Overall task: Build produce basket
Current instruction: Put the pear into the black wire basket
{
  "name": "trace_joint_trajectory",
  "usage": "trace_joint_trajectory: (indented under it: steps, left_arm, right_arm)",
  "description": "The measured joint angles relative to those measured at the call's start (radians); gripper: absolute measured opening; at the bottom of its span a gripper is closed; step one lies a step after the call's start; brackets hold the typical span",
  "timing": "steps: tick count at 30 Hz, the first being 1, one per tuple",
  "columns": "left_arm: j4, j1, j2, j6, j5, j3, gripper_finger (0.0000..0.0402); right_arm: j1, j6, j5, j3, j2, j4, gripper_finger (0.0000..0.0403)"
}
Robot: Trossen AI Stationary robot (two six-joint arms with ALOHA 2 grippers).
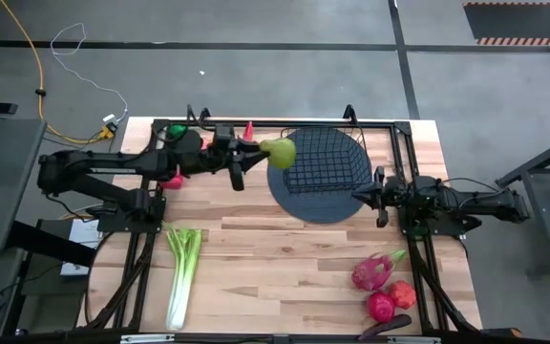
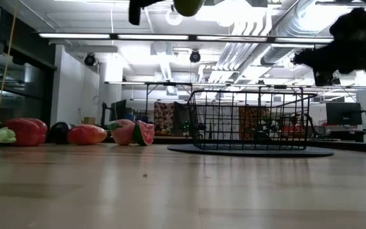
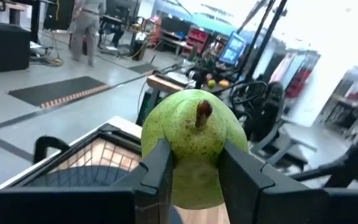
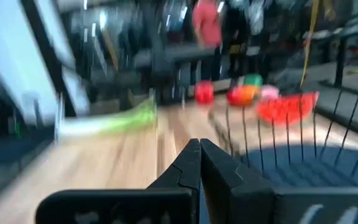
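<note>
From the left, celery [image 1: 182, 275] lies on the table [image 1: 285, 277], the left gripper [image 1: 259, 156] clamps a green pear [image 1: 280, 152] above the basket [image 1: 320, 174] rim, and the right gripper [image 1: 367, 194], fingers together, sits beside the basket's other side

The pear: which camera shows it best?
The left wrist view: the pear fills the middle of the picture, stem up, clamped by the left gripper. The high view shows it small at the basket's edge; the low view catches only its underside; the right wrist view misses it.
</note>
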Motion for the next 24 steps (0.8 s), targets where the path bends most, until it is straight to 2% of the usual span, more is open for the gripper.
trace_joint_trajectory:
  steps: [6, 10, 13, 18, 21, 24]
  left_arm:
    - [0.084, 0.001, 0.084, -0.054, -0.033, 0.000, 0.0091]
    - [0.136, 0.008, 0.115, -0.054, -0.032, 0.000, 0.0091]
    - [0.139, 0.016, 0.145, -0.055, -0.028, 0.015, 0.0091]
    - [0.063, 0.044, 0.212, 0.001, 0.049, 0.100, 0.0091]
    - [-0.044, 0.067, 0.261, 0.039, 0.100, 0.169, 0.0091]
    - [-0.103, 0.086, 0.308, 0.072, 0.153, 0.227, 0.0091]
  right_arm:
    - [0.000, 0.288, 0.068, 0.000, -0.001, 0.386, 0.0000]
    - [0.000, 0.277, 0.138, 0.001, -0.001, 0.558, 0.0000]
    - [0.000, 0.296, 0.149, 0.045, 0.011, 0.494, 0.0000]
    - [0.000, 0.297, 0.154, 0.201, 0.133, 0.233, 0.0016]
    - [-0.005, 0.302, 0.164, 0.324, 0.236, 0.058, 0.0054]
    - [-0.026, 0.302, 0.187, 0.449, 0.342, -0.112, 0.0112]
